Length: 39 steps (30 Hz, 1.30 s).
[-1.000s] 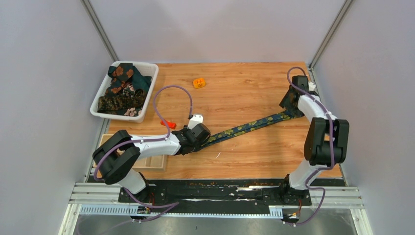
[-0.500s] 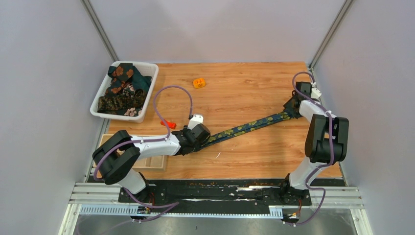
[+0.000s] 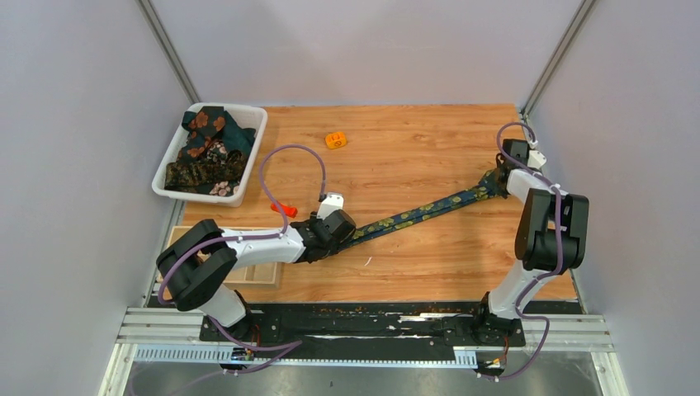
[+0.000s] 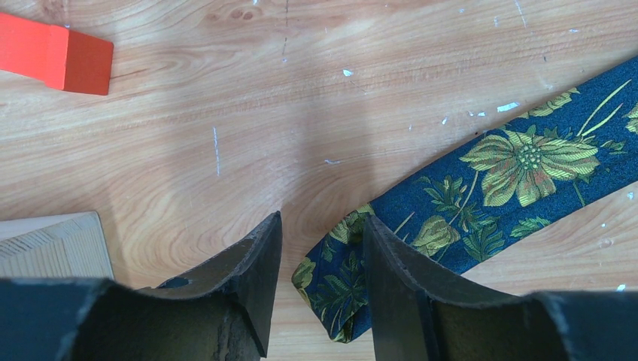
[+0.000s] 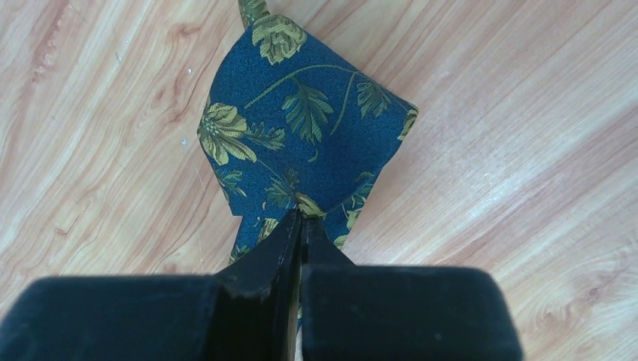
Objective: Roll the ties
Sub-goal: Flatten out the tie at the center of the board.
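At the far left of the table [image 3: 413,132] stands a white bin [image 3: 250,130], and in it lie the other ties [image 3: 206,153], dark green with orange and pinkish flowers, in a heap. A pale wooden tray [image 3: 257,275] lies at the near left edge, partly under the left arm. A small red piece [image 3: 283,209] rests on the wood just beside the left gripper [image 3: 334,227], and an orange piece [image 3: 335,140] sits further back, well apart from both arms.

In the left wrist view the left gripper [image 4: 320,233] is released: its fingers [image 4: 252,263] stand apart on the table, and the narrow end of the navy tie [image 4: 489,188] lies in the gap, close against the right finger.

The navy tie [image 3: 421,210] runs straight across the table, from the left gripper up to the right gripper [image 3: 498,180]. The right gripper [image 5: 299,222] is clenched on the wide end of the navy tie [image 5: 301,128], and the fabric is pinched between its closed tips.
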{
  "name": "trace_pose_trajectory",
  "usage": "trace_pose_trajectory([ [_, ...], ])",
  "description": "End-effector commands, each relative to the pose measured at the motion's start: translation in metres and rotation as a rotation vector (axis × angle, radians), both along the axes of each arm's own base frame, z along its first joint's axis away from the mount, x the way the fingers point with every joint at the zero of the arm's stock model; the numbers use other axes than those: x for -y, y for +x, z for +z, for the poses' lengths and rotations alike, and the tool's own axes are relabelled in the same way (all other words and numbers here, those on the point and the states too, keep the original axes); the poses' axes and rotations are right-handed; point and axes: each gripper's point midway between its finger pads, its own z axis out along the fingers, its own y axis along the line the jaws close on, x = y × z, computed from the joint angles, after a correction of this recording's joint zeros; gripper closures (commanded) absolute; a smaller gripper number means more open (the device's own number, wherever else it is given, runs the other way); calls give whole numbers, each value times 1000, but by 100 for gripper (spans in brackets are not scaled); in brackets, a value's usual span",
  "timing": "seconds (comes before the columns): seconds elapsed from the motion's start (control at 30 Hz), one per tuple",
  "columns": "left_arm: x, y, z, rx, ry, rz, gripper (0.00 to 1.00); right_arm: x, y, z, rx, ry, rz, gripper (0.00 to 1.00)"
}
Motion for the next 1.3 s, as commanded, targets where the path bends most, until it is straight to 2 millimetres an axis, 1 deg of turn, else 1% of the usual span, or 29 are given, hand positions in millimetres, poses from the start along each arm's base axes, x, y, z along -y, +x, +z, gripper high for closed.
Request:
trace_pose_trajectory([
  [0.0,-19,-11,-14,-38,94,2,49,19,17,25,92,-60,-30,100],
  [0.1,-18,-11,-14,-36,101,3,50,23,20,41,145,-66,-51,100],
  [0.33,-18,-11,-14,-34,120,7,50,42,30,87,264,-81,-139,100],
  [0.5,-18,-11,-14,-32,132,10,51,51,40,109,331,-68,-185,100],
  [0.53,-18,-10,-13,-31,134,11,51,54,42,112,337,-63,-198,99],
  [0.57,-18,-10,-13,-32,137,11,51,55,43,114,346,-51,-211,90],
  [0.6,-17,-10,-13,-31,137,11,51,57,44,119,357,-40,-219,76],
  [0.63,-18,-10,-13,-31,138,12,51,58,44,122,364,-30,-230,59],
  [0.67,-17,-10,-13,-30,138,13,51,59,43,124,373,-13,-248,47],
  [0.7,-18,-10,-13,-30,140,12,51,60,41,127,388,9,-259,39],
  [0.73,-17,-10,-13,-29,139,13,51,60,41,129,405,32,-262,35],
  [0.83,-17,-10,-13,-25,141,12,51,58,36,138,432,51,-251,30],
  [0.93,-17,-10,-12,-25,144,12,51,55,21,150,449,38,-250,27],
  [1.0,-16,-10,-12,-23,141,14,49,49,12,154,460,51,-231,27],
  [1.07,-16,-9,-10,-22,134,15,46,37,2,152,455,78,-191,27],
  [1.17,-12,-12,-5,-26,106,3,35,15,-15,143,440,115,-116,27],
  [1.23,-9,-14,4,-25,71,-2,27,1,-28,137,421,114,-58,29],
  [1.27,-7,-15,12,-17,47,-6,23,-6,-36,134,407,109,-31,30],
])
